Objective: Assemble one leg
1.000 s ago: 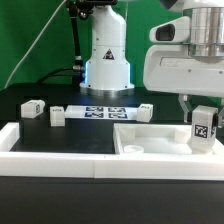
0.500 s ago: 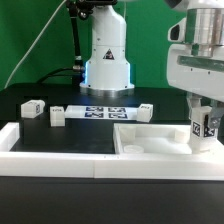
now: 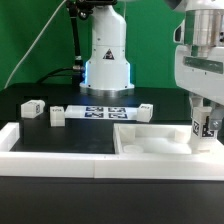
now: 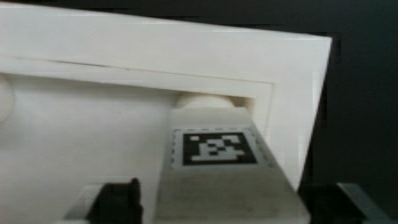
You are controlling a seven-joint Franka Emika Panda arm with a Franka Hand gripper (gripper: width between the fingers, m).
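The fingers (image 4: 118, 198) pinch the leg (image 3: 206, 127) by its sides and hold it upright, low over a corner of the panel (image 3: 140, 128) at the exterior view's right. This probably screws its end into the rounded fitting (image 4: 205, 100) there.

A plain green backdrop (image 3: 35, 30) covers the whole wall behind the scene. Below it a matte black counter (image 3: 70, 135) stretches across the exterior view, its surface dark and smooth. The light is bright and even.
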